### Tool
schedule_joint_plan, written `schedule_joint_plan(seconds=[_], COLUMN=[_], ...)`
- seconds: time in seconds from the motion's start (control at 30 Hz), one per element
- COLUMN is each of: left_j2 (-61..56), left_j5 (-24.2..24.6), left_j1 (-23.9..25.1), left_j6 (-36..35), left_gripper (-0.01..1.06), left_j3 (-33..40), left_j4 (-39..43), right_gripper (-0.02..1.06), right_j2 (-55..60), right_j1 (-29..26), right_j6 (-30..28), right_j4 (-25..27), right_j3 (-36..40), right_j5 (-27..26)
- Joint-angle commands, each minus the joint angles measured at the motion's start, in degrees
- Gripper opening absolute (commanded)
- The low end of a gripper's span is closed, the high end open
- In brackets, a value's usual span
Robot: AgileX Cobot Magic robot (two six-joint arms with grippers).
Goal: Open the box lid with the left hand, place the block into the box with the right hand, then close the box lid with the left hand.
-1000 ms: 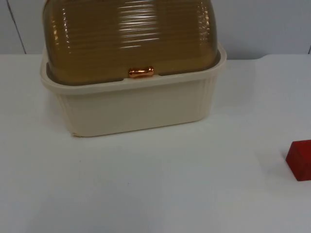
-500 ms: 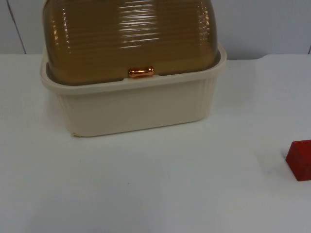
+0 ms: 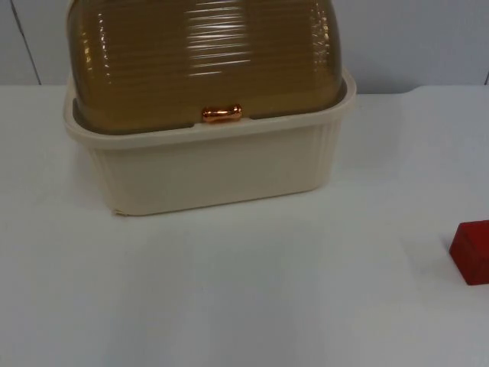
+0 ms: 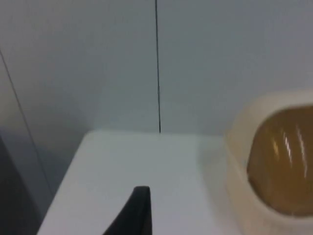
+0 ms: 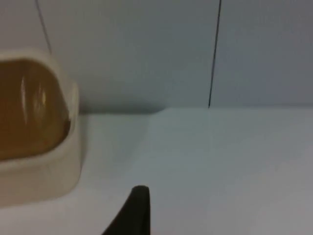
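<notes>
While lid sits shut, left hand hovers beside box.

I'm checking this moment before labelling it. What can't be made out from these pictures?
- Red block: cut off by the top view's right edge.
- Cream plastic box with ribbed amber translucent lid: lid shut, tint hides the inside; its top is cut off by the picture's edge.
- Left gripper and right gripper: one black fingertip each, open or shut unclear.
</notes>
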Motion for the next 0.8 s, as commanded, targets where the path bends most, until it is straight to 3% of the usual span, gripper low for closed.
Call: schedule_joint_plan(seconds=[0.0, 0.1, 0.4, 0.5, 0.63, 0.77], left_j2=[3.95, 10.57, 18.68, 21.63, 27.01, 31.96], left_j5=[-2.46, -5.89, -7.09, -6.29, -2.79, -4.0], left_j1=[-0.32, -0.32, -0.32, -0.32, -3.1, -8.65], left_j6=[-0.4, -0.4, 3.56, 9.26, 25.11, 27.91], left_gripper=[1.05, 1.05, 1.05, 1.05, 1.05, 1.05], left_j3=[-2.88, -7.52, -8.14, -8.14, -8.14, -8.14], left_j4=[0.71, 2.07, 3.65, 0.69, -5.95, -6.36], right_gripper=[0.93, 0.93, 0.93, 0.93, 0.93, 0.93], right_j2=[4.17, 9.37, 16.02, 16.35, 16.35, 16.35], right_j1=[0.24, 0.24, 0.24, 0.24, 0.24, 0.24], right_j6=[0.91, 1.24, 0.54, 1.58, 1.58, 1.58], right_j4=[-1.57, -1.57, -1.33, -1.33, -1.33, -1.33], right_j3=[-3.15, -6.32, -8.03, -8.03, -8.03, -8.03], right_j5=[-5.54, -10.1, -11.22, -10.84, -11.48, -11.36])
